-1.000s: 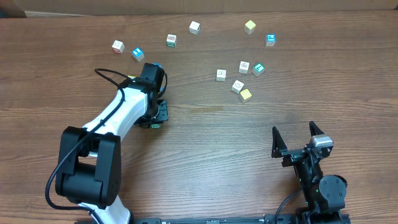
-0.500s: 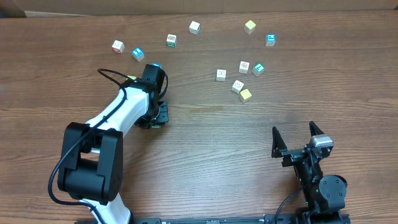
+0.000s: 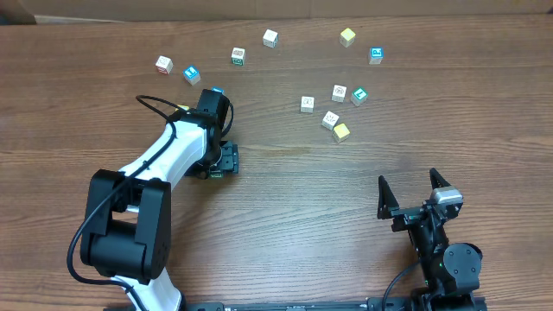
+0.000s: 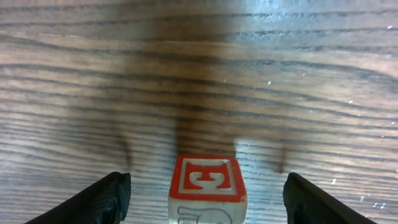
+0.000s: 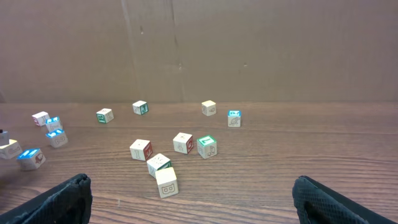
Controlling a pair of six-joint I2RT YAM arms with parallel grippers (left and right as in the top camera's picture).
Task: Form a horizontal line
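Note:
No horizontal line shows; the small cubes lie scattered over the wooden table (image 3: 285, 199). My left gripper (image 3: 223, 161) (image 4: 206, 190) is open and low over the table at the centre left. Between its fingers a white cube (image 4: 207, 180) with a white letter on its red top stands on the wood, with a gap to each finger. In the overhead view this cube is mostly hidden under the gripper. My right gripper (image 3: 408, 180) (image 5: 191, 182) stands wide open near the front right edge, with nothing between its fingers.
A loose cluster of cubes (image 3: 339, 92) with a pale yellow one (image 3: 341, 131) lies right of centre. More cubes (image 3: 270, 38) line the back, among them a blue-faced one (image 3: 376, 55) and a yellow one (image 3: 347, 36). Two cubes (image 3: 164, 64) sit at the back left.
My left gripper's jaws have spread apart, letting go of the red-topped cube on the table. The right arm has not moved.

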